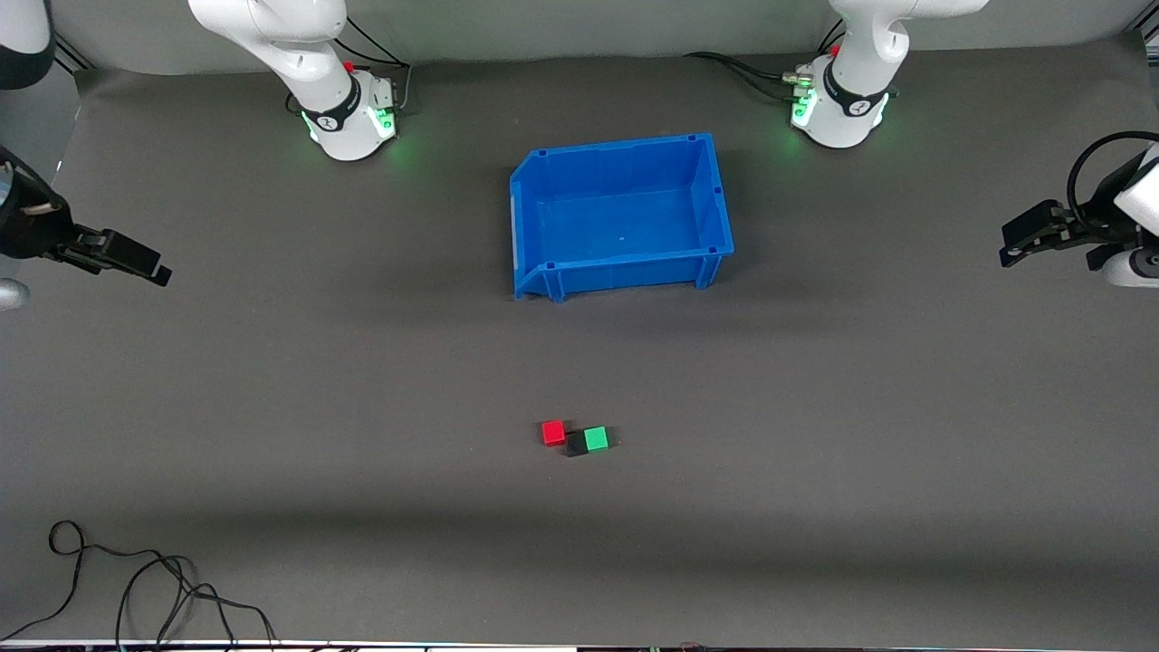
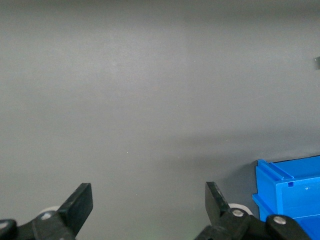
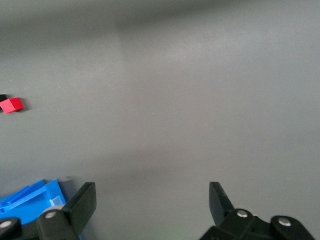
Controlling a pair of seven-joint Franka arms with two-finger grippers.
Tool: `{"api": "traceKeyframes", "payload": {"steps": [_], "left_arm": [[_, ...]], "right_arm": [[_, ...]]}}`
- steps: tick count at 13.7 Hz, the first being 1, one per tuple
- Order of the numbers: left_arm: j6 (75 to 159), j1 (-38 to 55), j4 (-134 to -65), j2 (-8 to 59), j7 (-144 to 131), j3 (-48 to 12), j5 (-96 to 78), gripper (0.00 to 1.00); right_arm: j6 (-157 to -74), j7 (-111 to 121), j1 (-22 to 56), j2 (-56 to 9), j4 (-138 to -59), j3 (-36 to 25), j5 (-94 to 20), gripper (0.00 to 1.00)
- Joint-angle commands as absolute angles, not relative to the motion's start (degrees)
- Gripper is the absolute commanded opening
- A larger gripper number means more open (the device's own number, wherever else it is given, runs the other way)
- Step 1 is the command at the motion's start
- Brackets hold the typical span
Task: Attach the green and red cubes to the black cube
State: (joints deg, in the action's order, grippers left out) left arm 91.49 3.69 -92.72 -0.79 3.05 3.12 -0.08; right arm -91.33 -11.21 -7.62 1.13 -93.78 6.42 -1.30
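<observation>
The red cube (image 1: 553,433), the black cube (image 1: 575,445) and the green cube (image 1: 596,439) lie close together in a row on the grey table, the black one between the other two, nearer to the front camera than the blue bin. My left gripper (image 1: 1021,241) is open and empty, held above the table's edge at the left arm's end; its wrist view (image 2: 149,192) shows bare table between the fingers. My right gripper (image 1: 140,263) is open and empty above the right arm's end; its wrist view (image 3: 152,192) shows the red cube (image 3: 11,105) far off.
A blue bin (image 1: 625,267) stands empty in the middle of the table between the arm bases and the cubes; it shows in the left wrist view (image 2: 290,187) and the right wrist view (image 3: 30,197). Black cables (image 1: 145,584) lie by the table's near edge at the right arm's end.
</observation>
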Motion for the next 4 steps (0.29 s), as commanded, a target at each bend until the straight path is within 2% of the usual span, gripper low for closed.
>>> {"api": "traceKeyframes", "payload": {"steps": [1,4], "left_arm": [[91.14,3.87,-92.55,-0.79,2.90,3.08,0.88,1.00],[91.32,3.87,-92.55,-0.70,2.72,3.08,0.88,1.00]], "right_arm": [[-91.93,-10.81,-8.53,2.02,-94.75,7.47,0.26,1.00],[-91.93,-10.72,-8.53,2.02,-94.57,7.47,0.26,1.00]]}}
